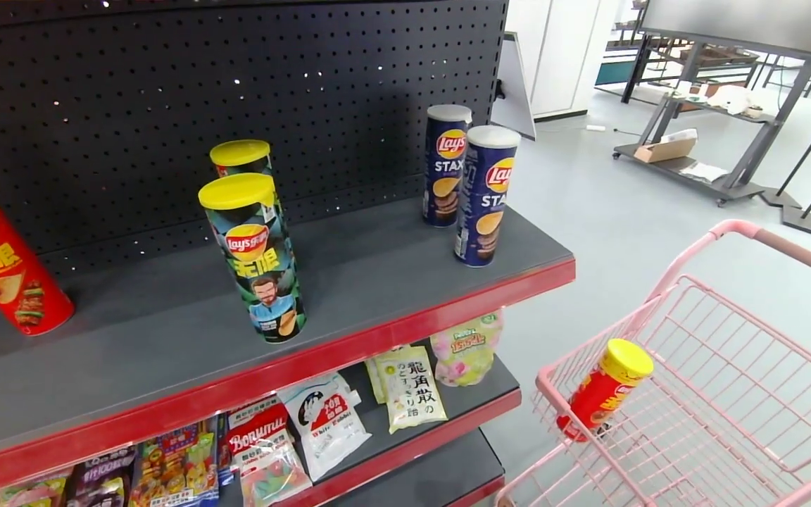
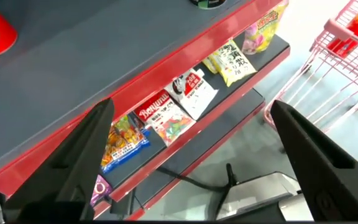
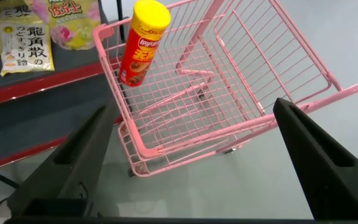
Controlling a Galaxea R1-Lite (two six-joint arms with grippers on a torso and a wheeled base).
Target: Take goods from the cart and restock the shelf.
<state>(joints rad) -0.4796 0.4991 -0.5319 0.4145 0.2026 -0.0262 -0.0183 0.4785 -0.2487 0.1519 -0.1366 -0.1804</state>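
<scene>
Across the grey floor (image 1: 610, 211) stands a metal rack (image 1: 726, 186), holding what looks like a cardboard box (image 1: 666, 149).

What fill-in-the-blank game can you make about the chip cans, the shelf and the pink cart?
1. The pink wire shopping cart holds ___ red cylindrical chip can with a yellow lid.
2. The two dark blue cylindrical chip cans stand on the grey top shelf, whose front edge is ___.
3. The two dark green chip cans on that shelf have ___ lids.
4. The left gripper and right gripper are both ___, holding nothing.

Missing words: one; red; yellow; open.
</scene>
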